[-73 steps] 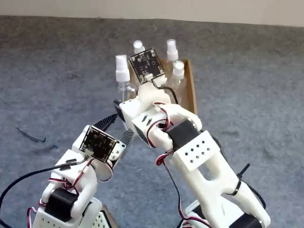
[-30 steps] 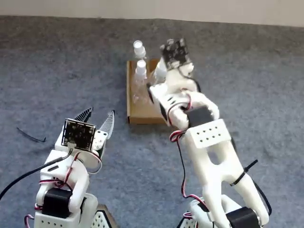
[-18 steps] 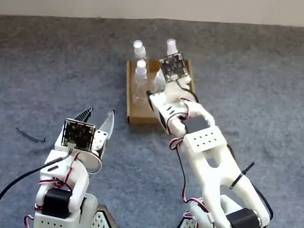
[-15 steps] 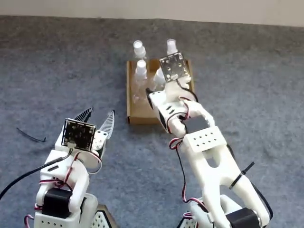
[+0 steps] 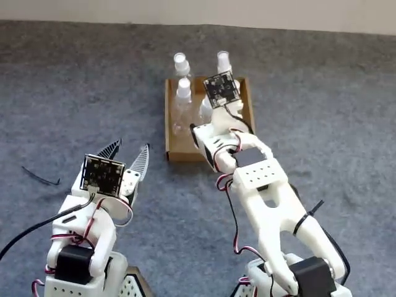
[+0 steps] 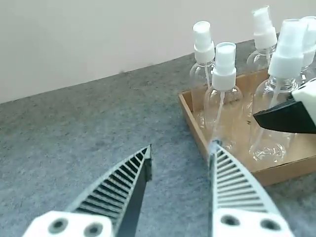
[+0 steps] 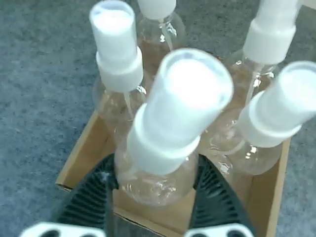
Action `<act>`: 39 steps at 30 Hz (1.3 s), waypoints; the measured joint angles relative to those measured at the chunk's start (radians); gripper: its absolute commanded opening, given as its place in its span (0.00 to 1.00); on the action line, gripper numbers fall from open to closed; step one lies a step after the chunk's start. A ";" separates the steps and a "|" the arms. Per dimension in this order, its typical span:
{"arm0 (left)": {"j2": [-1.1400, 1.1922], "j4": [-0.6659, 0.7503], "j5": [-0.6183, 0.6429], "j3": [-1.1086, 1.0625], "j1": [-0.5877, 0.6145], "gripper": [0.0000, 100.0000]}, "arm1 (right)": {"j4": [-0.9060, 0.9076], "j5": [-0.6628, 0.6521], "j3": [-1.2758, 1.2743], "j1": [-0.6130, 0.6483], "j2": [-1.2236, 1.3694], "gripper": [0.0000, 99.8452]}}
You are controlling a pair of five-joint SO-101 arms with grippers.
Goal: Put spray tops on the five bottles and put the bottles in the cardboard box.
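Bottle (image 7: pixel 163 136) in right pincer (image 7: pixel 155 173), inside cardboard box (image 7: pixel 80 159).

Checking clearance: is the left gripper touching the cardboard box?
Apart. High view shows bare carpet between the left gripper and the cardboard box.

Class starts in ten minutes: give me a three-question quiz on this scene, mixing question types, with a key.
1. True or false: the left gripper is open over the carpet, apart from the cardboard box.
2. How many bottles with spray tops stand in the box?
3. The right gripper is around: A) the bottle nearest the arms; B) a loose spray top; C) nothing.
Key: 1 true; 2 five; 3 A.
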State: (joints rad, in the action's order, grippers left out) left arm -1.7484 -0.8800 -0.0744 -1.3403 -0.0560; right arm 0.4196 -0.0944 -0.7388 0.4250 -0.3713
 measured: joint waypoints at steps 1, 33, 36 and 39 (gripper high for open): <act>0.000 0.000 0.000 0.000 0.000 0.17 | 0.000 0.000 0.000 0.000 0.000 0.00; 0.000 0.000 0.000 0.000 0.000 0.17 | 0.000 0.000 0.000 0.031 0.000 0.18; 0.000 0.000 0.000 0.000 0.000 0.17 | 0.000 0.000 0.000 0.031 0.000 0.24; 0.000 0.000 0.000 0.000 0.000 0.17 | 0.012 0.000 0.000 0.031 0.000 0.29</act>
State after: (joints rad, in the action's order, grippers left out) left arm -1.7484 -0.8800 -0.0744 -1.3403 -0.0560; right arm 0.4319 -0.0944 -0.7388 0.4557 -0.3713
